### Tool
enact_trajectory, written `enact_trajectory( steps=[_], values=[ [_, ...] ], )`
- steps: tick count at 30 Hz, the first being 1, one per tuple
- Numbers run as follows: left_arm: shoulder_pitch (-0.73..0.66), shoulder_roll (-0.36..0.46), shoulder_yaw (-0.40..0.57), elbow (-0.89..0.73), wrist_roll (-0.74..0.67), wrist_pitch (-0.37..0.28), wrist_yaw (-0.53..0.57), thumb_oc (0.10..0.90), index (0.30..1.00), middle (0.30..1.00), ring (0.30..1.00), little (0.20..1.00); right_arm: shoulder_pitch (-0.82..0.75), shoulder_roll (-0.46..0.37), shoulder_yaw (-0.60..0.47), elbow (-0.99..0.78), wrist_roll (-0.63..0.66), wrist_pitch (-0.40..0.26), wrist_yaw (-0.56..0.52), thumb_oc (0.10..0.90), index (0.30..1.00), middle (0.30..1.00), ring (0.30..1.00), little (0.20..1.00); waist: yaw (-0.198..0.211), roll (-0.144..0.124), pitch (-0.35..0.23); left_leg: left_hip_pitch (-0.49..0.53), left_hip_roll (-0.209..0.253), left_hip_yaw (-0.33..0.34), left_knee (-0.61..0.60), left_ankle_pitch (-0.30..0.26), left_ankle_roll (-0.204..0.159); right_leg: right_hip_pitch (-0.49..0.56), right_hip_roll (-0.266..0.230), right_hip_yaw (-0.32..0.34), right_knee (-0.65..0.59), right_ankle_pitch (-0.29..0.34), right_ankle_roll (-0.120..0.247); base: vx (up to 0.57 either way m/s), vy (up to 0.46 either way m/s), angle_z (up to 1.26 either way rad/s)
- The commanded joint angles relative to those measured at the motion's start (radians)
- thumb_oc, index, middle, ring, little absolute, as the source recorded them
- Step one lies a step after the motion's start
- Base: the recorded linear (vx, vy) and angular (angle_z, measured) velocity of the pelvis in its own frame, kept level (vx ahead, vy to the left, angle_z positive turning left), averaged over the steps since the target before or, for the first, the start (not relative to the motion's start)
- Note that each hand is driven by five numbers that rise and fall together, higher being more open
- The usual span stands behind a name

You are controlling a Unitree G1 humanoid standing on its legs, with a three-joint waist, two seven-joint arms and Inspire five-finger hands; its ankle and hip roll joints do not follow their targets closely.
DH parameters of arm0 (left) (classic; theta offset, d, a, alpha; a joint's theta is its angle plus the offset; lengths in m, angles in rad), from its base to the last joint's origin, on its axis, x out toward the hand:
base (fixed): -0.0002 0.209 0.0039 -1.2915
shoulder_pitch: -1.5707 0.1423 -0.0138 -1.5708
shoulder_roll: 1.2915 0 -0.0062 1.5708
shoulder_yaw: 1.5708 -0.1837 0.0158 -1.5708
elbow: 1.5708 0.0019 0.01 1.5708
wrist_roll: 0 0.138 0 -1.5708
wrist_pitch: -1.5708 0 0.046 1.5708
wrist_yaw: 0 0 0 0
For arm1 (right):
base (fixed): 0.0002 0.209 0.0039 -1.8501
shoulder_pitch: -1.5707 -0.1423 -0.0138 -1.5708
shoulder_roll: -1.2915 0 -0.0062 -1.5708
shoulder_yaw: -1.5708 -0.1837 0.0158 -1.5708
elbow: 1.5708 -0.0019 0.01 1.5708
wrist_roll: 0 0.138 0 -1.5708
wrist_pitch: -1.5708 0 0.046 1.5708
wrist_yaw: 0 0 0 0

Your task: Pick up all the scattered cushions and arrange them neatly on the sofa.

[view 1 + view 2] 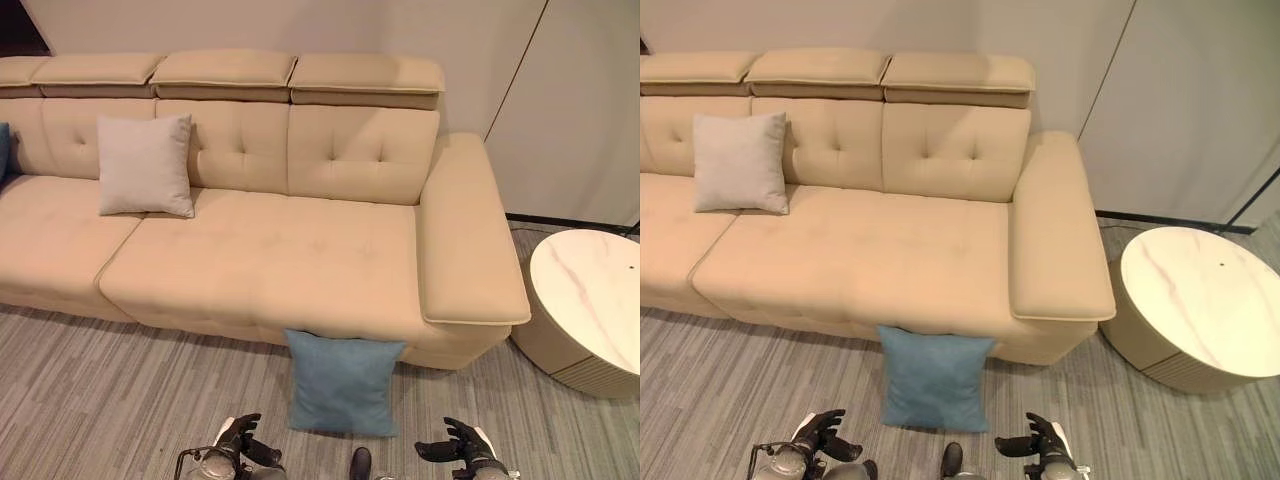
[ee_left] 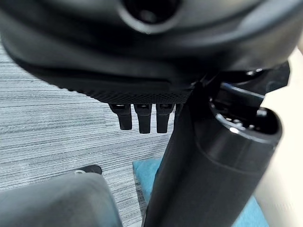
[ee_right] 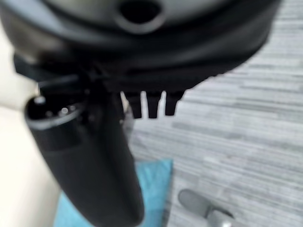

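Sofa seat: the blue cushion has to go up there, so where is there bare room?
The seat is bare from the grey cushion across to the armrest. The blue cushion leans on the sofa front, on the floor. Only the stretch left of the grey cushion is tighter: another blue cushion sits there.

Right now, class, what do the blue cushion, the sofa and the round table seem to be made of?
Blue cushion: soft woven fabric, matte, slightly slumped. Sofa: beige suede-like upholstery, tufted, matte. Round table: glossy white top with grey veins, probably marble or imitation.
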Motion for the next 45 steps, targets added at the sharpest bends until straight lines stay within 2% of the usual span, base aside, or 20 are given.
enact_trajectory(
  steps=[1, 4, 6, 9, 14, 19, 23, 24, 30, 31, 32, 33, 34, 37, 39, 40, 45],
  values=[
    [0.003, 0.010, 0.000, -0.018, 0.004, -0.025, 0.003, 0.800, 0.900, 0.900, 0.900, 0.900, -0.011, -0.033, 0.003, -0.012, 0.013, -0.037, -0.013, 0.800, 0.900, 0.900, 0.900, 0.900, -0.002, -0.022, 0.008, -0.002, -0.021, 0.029, -0.082, -0.087, 0.053, 0.056, -0.028, 0.044, 0.065, -0.079, 0.102, 0.08, 0.032, 0.09],
    [0.005, 0.011, -0.001, -0.018, 0.002, -0.028, 0.003, 0.800, 0.900, 0.900, 0.900, 0.900, -0.015, -0.033, 0.005, -0.010, 0.011, -0.036, -0.013, 0.800, 0.900, 0.900, 0.900, 0.900, 0.006, -0.020, 0.013, -0.031, -0.032, 0.015, -0.085, -0.075, 0.051, 0.058, -0.024, 0.055, 0.070, -0.091, 0.105, 0.12, 0.069, 0.01],
    [0.014, 0.018, 0.009, -0.012, 0.000, -0.024, 0.004, 0.800, 0.900, 0.900, 0.900, 0.900, -0.020, -0.025, 0.017, -0.013, -0.005, -0.034, -0.013, 0.800, 0.900, 0.900, 0.900, 0.900, 0.012, -0.018, 0.005, -0.005, -0.050, 0.000, -0.124, -0.082, 0.061, 0.053, -0.026, 0.077, 0.080, -0.091, 0.113, 0.18, 0.144, -0.23],
    [0.014, 0.023, 0.012, -0.011, -0.001, -0.025, 0.005, 0.800, 0.900, 0.900, 0.900, 0.900, -0.022, -0.022, 0.020, -0.018, -0.005, -0.032, -0.014, 0.800, 0.900, 0.900, 0.900, 0.900, 0.017, -0.020, 0.006, -0.002, -0.052, 0.006, -0.129, -0.087, 0.068, 0.046, -0.031, 0.085, 0.083, -0.089, 0.117, 0.06, 0.090, -0.54],
    [-0.002, 0.050, 0.030, -0.022, -0.014, -0.032, 0.017, 0.800, 0.900, 0.900, 0.900, 0.900, -0.042, -0.010, 0.037, -0.026, -0.009, -0.031, -0.018, 0.800, 0.900, 0.900, 0.900, 0.900, 0.033, -0.042, 0.014, -0.027, -0.064, 0.018, -0.119, -0.113, 0.093, 0.003, -0.049, 0.107, 0.083, -0.066, 0.139, 0.01, 0.090, -0.18],
    [-0.009, 0.063, 0.042, -0.034, -0.032, -0.042, 0.025, 0.800, 0.900, 0.900, 0.900, 0.900, -0.056, -0.003, 0.038, -0.038, 0.003, -0.037, -0.019, 0.800, 0.900, 0.900, 0.900, 0.900, 0.041, -0.053, 0.020, -0.046, -0.071, 0.028, -0.117, -0.124, 0.104, -0.022, -0.061, 0.113, 0.087, -0.055, 0.154, 0.01, 0.059, -0.03],
    [-0.055, 0.076, 0.071, -0.078, -0.130, -0.065, 0.058, 0.800, 0.900, 0.900, 0.900, 0.900, -0.119, -0.001, 0.032, -0.049, 0.048, -0.046, -0.042, 0.800, 0.900, 0.900, 0.900, 0.900, 0.049, -0.053, 0.070, -0.141, -0.077, 0.030, -0.089, -0.120, 0.112, -0.145, -0.079, 0.112, 0.167, -0.049, 0.161, -0.12, 0.031, 0.01],
    [-0.056, 0.076, 0.071, -0.077, -0.130, -0.065, 0.058, 0.800, 0.900, 0.900, 0.900, 0.900, -0.120, -0.001, 0.032, -0.048, 0.048, -0.046, -0.042, 0.800, 0.900, 0.900, 0.900, 0.900, 0.048, -0.053, 0.068, -0.145, -0.077, 0.030, -0.087, -0.121, 0.113, -0.150, -0.079, 0.112, 0.170, -0.050, 0.161, -0.11, 0.015, 0.06],
    [-0.154, 0.103, 0.084, -0.173, -0.283, -0.118, 0.130, 0.800, 0.900, 0.900, 0.900, 0.900, -0.235, -0.046, 0.026, -0.125, 0.120, -0.072, -0.103, 0.800, 0.900, 0.900, 0.900, 0.900, 0.051, -0.037, 0.144, -0.363, -0.079, 0.024, 0.039, -0.120, 0.109, -0.389, -0.112, 0.108, 0.334, -0.070, 0.135, -0.13, -0.026, 0.10],
    [-0.183, 0.109, 0.083, -0.191, -0.309, -0.126, 0.144, 0.800, 0.900, 0.900, 0.900, 0.900, -0.264, -0.054, 0.032, -0.139, 0.129, -0.075, -0.120, 0.800, 0.900, 0.900, 0.900, 0.900, 0.051, -0.033, 0.156, -0.400, -0.075, 0.016, 0.080, -0.153, 0.102, -0.433, -0.111, 0.114, 0.382, -0.102, 0.136, -0.08, -0.054, 0.21],
    [-0.205, 0.115, 0.086, -0.210, -0.330, -0.131, 0.152, 0.800, 0.900, 0.900, 0.900, 0.900, -0.290, -0.069, 0.030, -0.154, 0.134, -0.079, -0.136, 0.800, 0.900, 0.900, 0.900, 0.900, 0.049, -0.030, 0.159, -0.457, -0.072, 0.017, 0.116, -0.158, 0.102, -0.487, -0.113, 0.116, 0.413, -0.110, 0.130, -0.15, -0.072, 0.20],
    [-0.256, 0.132, 0.086, -0.235, -0.367, -0.143, 0.172, 0.800, 0.900, 0.900, 0.900, 0.900, -0.349, -0.095, 0.028, -0.171, 0.145, -0.086, -0.171, 0.800, 0.900, 0.900, 0.900, 0.900, 0.043, -0.023, 0.169, -0.573, -0.068, 0.010, 0.188, -0.165, 0.103, -0.604, -0.114, 0.124, 0.491, -0.129, 0.119, -0.25, -0.061, 0.08],
    [-0.305, 0.149, 0.086, -0.261, -0.384, -0.148, 0.191, 0.800, 0.900, 0.900, 0.900, 0.900, -0.398, -0.119, 0.023, -0.205, 0.156, -0.095, -0.202, 0.800, 0.900, 0.900, 0.900, 0.900, 0.034, -0.016, 0.166, -0.680, -0.063, 0.008, 0.246, -0.168, 0.104, -0.714, -0.115, 0.135, 0.559, -0.146, 0.113, -0.22, -0.057, 0.04],
    [-0.351, 0.163, 0.087, -0.280, -0.406, -0.158, 0.210, 0.800, 0.900, 0.900, 0.900, 0.900, -0.451, -0.150, 0.010, -0.236, 0.170, -0.109, -0.232, 0.800, 0.900, 0.900, 0.900, 0.900, 0.024, -0.006, 0.167, -0.779, -0.058, 0.002, 0.301, -0.172, 0.107, -0.823, -0.113, 0.144, 0.636, -0.163, 0.105, -0.07, -0.017, -0.01],
    [-0.389, 0.173, 0.082, -0.305, -0.413, -0.160, 0.226, 0.800, 0.900, 0.900, 0.900, 0.900, -0.500, -0.180, 0.007, -0.268, 0.176, -0.122, -0.254, 0.800, 0.900, 0.900, 0.900, 0.900, 0.016, 0.007, 0.166, -0.877, -0.057, -0.005, 0.352, -0.175, 0.110, -0.928, -0.113, 0.159, 0.705, -0.182, 0.097, -0.05, -0.015, -0.01],
    [-0.425, 0.179, 0.078, -0.324, -0.411, -0.164, 0.244, 0.800, 0.900, 0.900, 0.900, 0.900, -0.534, -0.195, 0.009, -0.287, 0.174, -0.130, -0.271, 0.800, 0.900, 0.900, 0.900, 0.900, 0.009, 0.016, 0.157, -0.960, -0.057, -0.010, 0.380, -0.174, 0.111, -1.014, -0.118, 0.169, 0.746, -0.194, 0.094, -0.03, -0.012, -0.02],
    [-0.563, 0.170, 0.047, -0.353, -0.452, -0.174, 0.284, 0.800, 0.900, 0.900, 0.900, 0.900, -0.674, -0.228, 0.036, -0.330, 0.176, -0.150, -0.317, 0.800, 0.900, 0.900, 0.900, 0.900, -0.006, 0.025, 0.153, -1.144, -0.068, -0.025, 0.430, -0.164, 0.110, -1.219, -0.119, 0.196, 0.850, -0.214, 0.093, 0.00, -0.014, 0.04]
  ],
)
